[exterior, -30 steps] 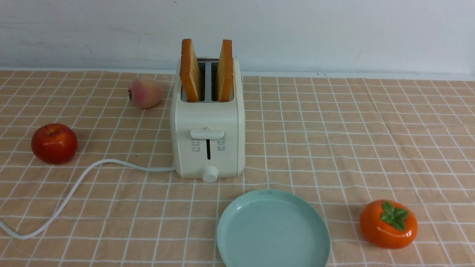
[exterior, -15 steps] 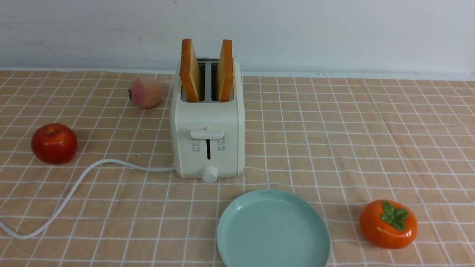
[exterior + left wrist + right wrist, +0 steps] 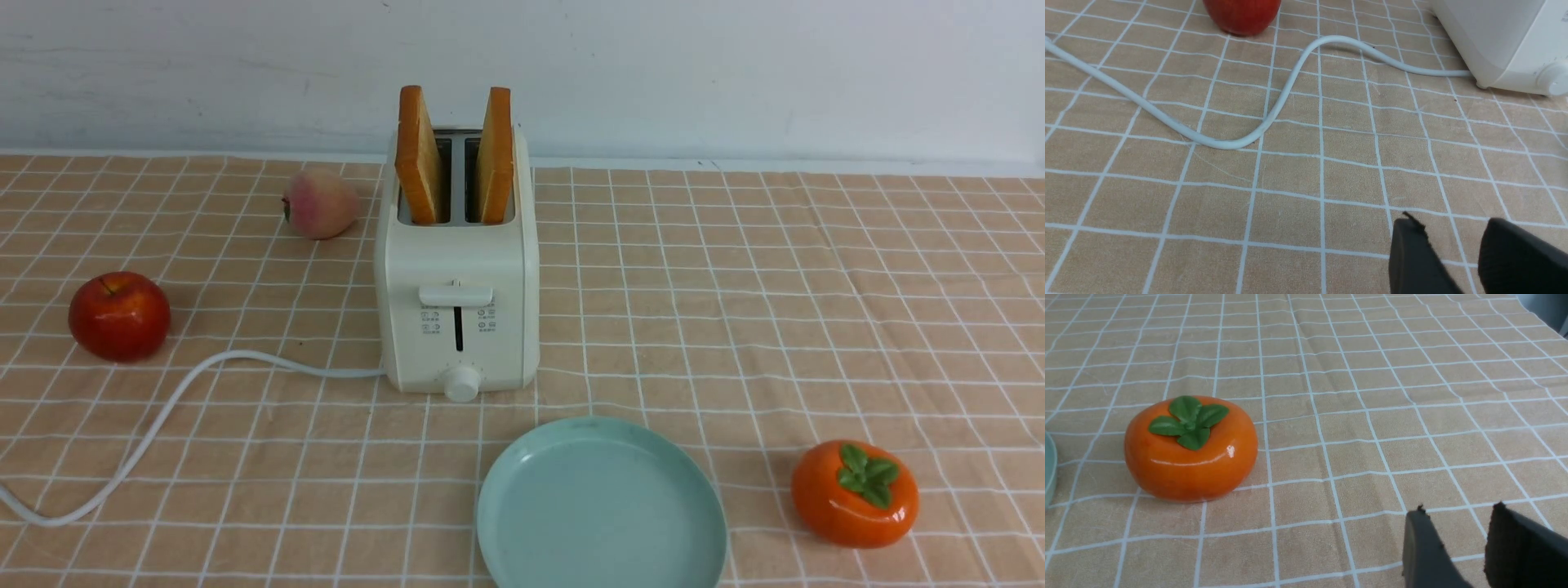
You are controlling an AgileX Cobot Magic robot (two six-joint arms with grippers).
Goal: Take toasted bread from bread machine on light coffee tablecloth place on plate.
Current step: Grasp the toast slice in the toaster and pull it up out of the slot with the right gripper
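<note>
- Front view: bright, even, diffuse light from overhead; colours a bit washed, slightly soft all over.
- Back wall (image 3: 735, 73) greyer toward 10 o'clock, lighter toward 2 o'clock.
- Shadows faint and soft-edged: apple (image 3: 119, 316) throws a small one toward 2 o'clock; bread machine (image 3: 457, 310) shows only a thin dark line at its base.
- Right wrist view: persimmon (image 3: 1191, 449) sharp, with a small white glare spot and a pale streak on its glossy skin.
- Left wrist view: tablecloth (image 3: 1290, 183) weave crisp; cord (image 3: 1274, 114) has a narrow shadow hugging it; the bread machine's side is near blown-out white.
- Left gripper (image 3: 1449, 222) and right gripper (image 3: 1458, 507) are very dark, with little surface detail.
</note>
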